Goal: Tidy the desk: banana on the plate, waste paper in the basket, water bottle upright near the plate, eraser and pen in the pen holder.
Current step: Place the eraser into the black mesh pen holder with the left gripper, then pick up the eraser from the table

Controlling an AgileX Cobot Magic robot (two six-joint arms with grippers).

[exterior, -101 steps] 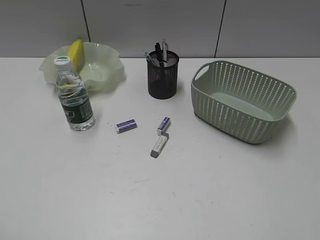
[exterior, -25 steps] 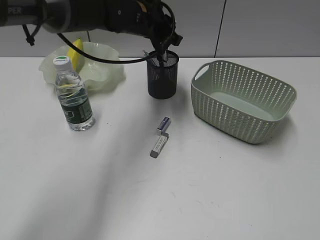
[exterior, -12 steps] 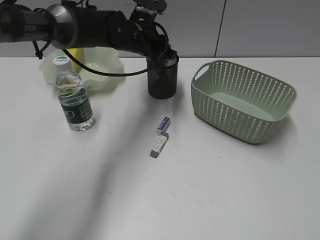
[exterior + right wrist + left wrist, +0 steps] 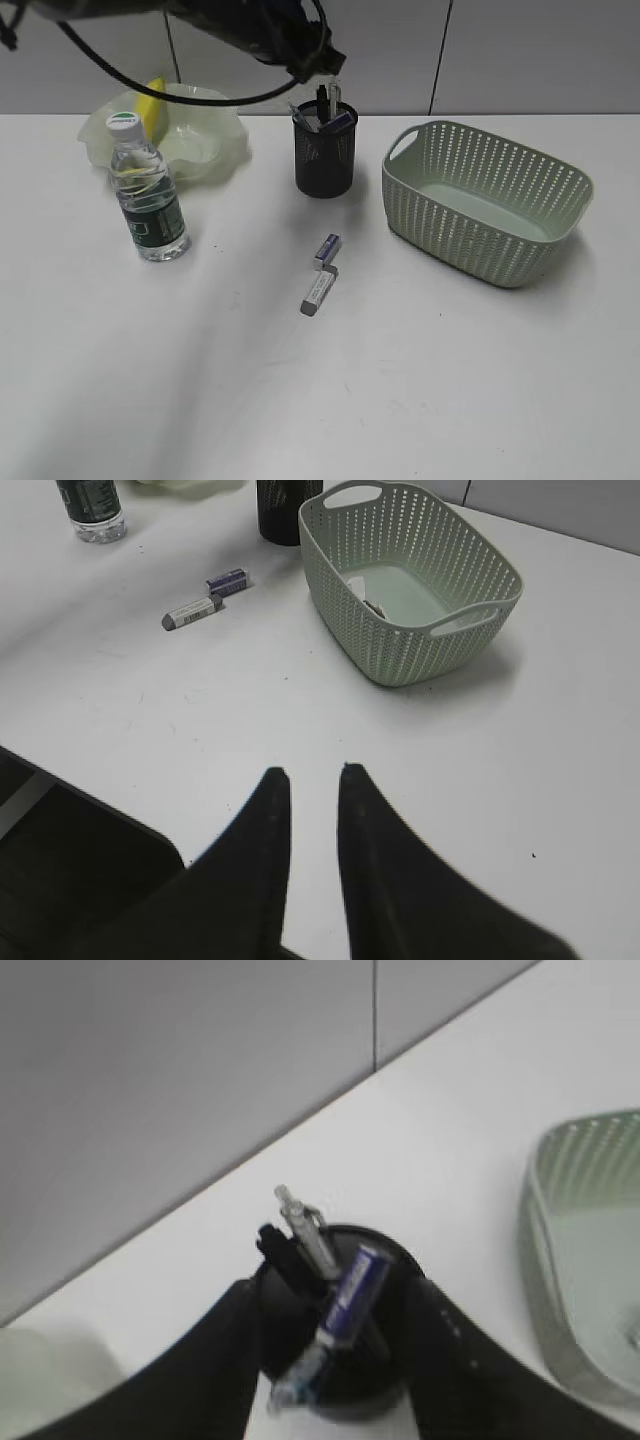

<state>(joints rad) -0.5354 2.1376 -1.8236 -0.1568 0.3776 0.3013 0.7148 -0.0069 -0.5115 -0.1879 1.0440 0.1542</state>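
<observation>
The left pincer [image 4: 330, 1360] hangs just above the holder [image 4: 325, 150], its dark fingers [image 4: 225, 1360] spread apart on either side of the rim, holding nothing. The right pincer [image 4: 312, 790] hovers over bare tabletop [image 4: 400, 380], its fingers nearly together with a narrow gap and nothing between them. The holder is a black mesh cup near the back edge, with pens and one blue-and-white eraser [image 4: 352, 1290] sticking up out of it. Two more erasers lie touching end to end in front of it: a blue-sleeved one [image 4: 327, 249] and a grey-tipped white one [image 4: 318, 291]. One bottle [image 4: 147, 195], clear with a dark green label and white cap, stands upright just in front of the plate [image 4: 205, 135]. The plate is pale green and ruffled, with one yellow banana [image 4: 151, 103] in it. One sage green perforated basket [image 4: 480, 200] sits to the right of the holder.
</observation>
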